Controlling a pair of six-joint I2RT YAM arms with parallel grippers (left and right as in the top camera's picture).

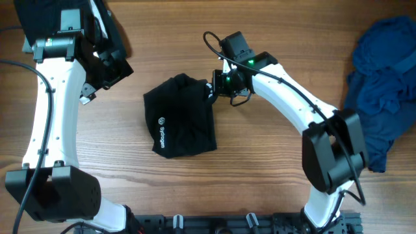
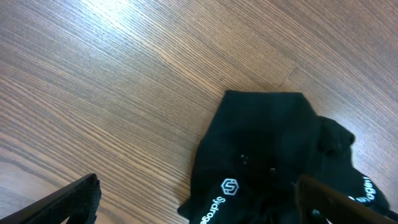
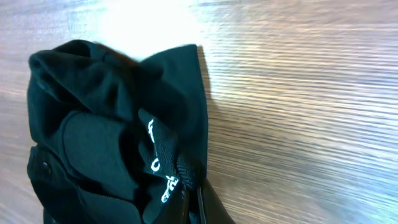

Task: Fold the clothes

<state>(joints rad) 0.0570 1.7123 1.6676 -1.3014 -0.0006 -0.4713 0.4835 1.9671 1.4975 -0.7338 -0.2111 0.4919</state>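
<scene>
Black shirt (image 1: 181, 120) bunched on the middle of the desk (image 1: 260, 169), right jaws pinching its far right corner, left jaws spread wide near the left edge, blue clothes (image 1: 380, 84) heaped at right edge

The overhead view is filled by a desk (image 1: 195, 201) of light brown wood, its fine grain laid in long parallel lines running left to right. In the left wrist view a thin seam (image 2: 224, 71) is seen slanting across the boards. Bright glare (image 3: 149, 18) is thrown on the surface from above, and the grain there is washed out to near white. Along the near edge a black strip (image 1: 260, 224) is set, perhaps a mounting rail.
</scene>
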